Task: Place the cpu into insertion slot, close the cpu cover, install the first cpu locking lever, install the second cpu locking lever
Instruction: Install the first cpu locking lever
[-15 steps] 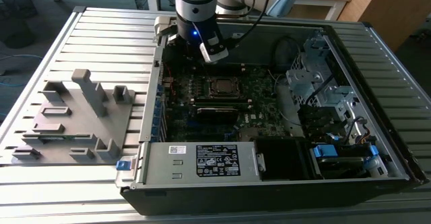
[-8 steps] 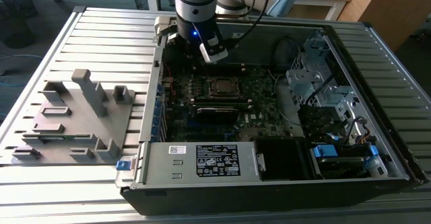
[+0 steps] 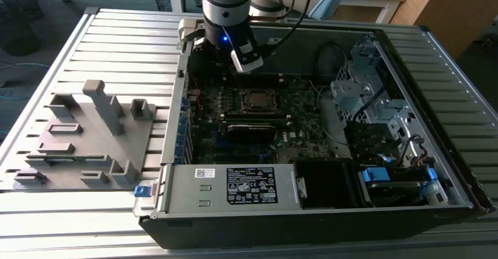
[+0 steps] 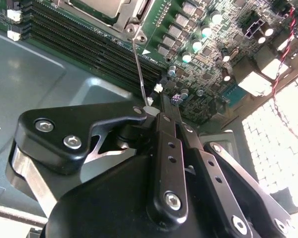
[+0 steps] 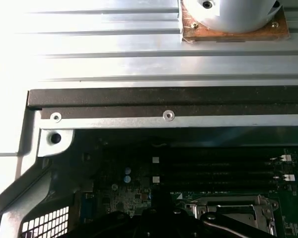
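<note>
The cpu [image 3: 257, 100] lies flat in its socket in the middle of the motherboard, grey-brown top up. The silvery cpu cover [image 4: 130, 16] lies down around it as a frame. A thin wire locking lever [image 4: 140, 69] rises from the socket's corner to my fingertips. My gripper [image 4: 151, 110] is shut on nothing, near the lever's free end. In the exterior view my gripper [image 3: 245, 60] hangs just behind the socket, over the rear of the board. The socket [image 5: 228, 210] also appears in the first wrist view, beside the memory slots.
The open computer case [image 3: 435, 154] lies on a slatted metal table. A grey power box [image 3: 233, 184] with a white label fills its front. Drive cages and cables [image 3: 365, 90] stand at the exterior view's right. A grey fixture plate [image 3: 78, 136] sits at the left.
</note>
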`<control>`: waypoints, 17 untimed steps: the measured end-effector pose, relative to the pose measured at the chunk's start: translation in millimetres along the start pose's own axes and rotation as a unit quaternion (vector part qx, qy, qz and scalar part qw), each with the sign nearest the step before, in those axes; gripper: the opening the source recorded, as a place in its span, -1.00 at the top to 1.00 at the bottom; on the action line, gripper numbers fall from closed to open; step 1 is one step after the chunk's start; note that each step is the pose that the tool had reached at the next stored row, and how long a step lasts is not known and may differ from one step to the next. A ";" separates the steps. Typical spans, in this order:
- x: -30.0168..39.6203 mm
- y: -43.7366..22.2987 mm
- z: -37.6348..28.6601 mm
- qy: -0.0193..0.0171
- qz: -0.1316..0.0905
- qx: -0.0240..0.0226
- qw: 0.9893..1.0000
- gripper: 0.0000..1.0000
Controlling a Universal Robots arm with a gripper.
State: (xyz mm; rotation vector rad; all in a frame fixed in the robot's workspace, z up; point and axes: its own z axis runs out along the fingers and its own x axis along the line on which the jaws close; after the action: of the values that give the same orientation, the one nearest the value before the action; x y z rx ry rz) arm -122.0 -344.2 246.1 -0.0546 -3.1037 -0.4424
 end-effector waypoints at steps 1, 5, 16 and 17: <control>-0.8 0.0 0.0 0.000 0.000 0.000 1.000 0.80; -8.8 0.3 0.1 0.000 0.000 0.000 1.000 0.80; -42.4 1.5 0.2 0.000 0.000 0.000 1.000 0.80; -45.1 1.5 0.2 0.000 0.000 0.000 1.000 0.80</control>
State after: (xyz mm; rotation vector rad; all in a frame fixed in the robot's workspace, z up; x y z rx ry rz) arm -76.8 -344.2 245.8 -0.0547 -3.1032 -0.4421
